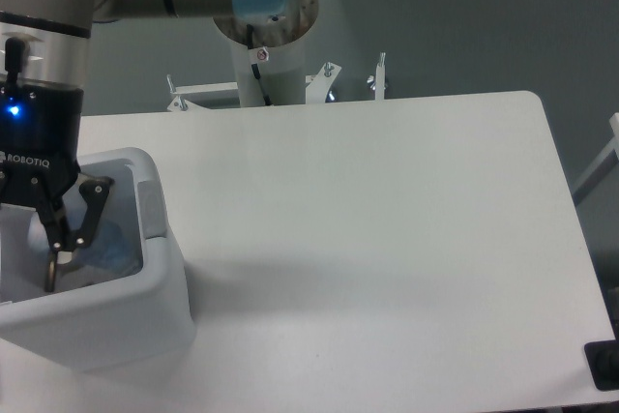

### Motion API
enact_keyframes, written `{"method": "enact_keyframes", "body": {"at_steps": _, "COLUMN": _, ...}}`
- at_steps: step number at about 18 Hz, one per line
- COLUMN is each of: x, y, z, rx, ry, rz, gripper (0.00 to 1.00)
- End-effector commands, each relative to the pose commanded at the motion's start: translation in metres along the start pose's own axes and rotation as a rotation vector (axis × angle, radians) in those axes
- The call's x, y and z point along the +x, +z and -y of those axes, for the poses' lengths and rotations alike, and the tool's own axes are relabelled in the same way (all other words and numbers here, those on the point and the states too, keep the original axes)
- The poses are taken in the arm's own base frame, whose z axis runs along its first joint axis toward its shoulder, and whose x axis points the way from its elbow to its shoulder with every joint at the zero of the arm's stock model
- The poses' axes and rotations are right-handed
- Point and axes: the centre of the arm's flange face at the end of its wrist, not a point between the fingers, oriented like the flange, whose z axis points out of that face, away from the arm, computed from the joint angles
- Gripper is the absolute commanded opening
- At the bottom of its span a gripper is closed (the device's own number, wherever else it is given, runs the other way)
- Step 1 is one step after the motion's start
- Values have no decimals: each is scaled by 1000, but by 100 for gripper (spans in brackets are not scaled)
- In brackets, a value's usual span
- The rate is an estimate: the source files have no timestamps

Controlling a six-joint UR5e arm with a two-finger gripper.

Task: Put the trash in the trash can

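The trash can (106, 321), a white bin with a thick rim and a grey side tab, stands at the table's front left corner. My gripper (29, 273) reaches down into it from above. Its right finger (55, 263) shows inside the bin, while the left one is cut off by the frame's edge. The trash, a crushed bluish clear bottle (108, 239), lies in the bin to the right of that finger, outside the jaws. Nothing shows between the fingers, and the jaws look spread.
The arm's base column (266, 41) rises behind the table's back edge, with metal brackets (377, 74) beside it. A black object (604, 367) sits off the table's front right corner. The white tabletop (387, 220) stretches right of the bin.
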Motion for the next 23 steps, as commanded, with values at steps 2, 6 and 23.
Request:
{"method": "enact_keyframes", "body": {"at_steps": 2, "x": -9, "y": -12, "z": 6, "rx": 20, "ry": -8, "rz": 15, "gripper": 100}}
{"method": "enact_keyframes", "body": {"at_steps": 6, "x": -62, "y": -19, "z": 15, "rx": 31, "ry": -49, "rz": 106, "gripper": 100}}
{"method": "enact_keyframes", "body": {"at_steps": 23, "x": -290, "y": -84, "z": -78, "rx": -587, "ry": 449, "rz": 500, "gripper": 100}}
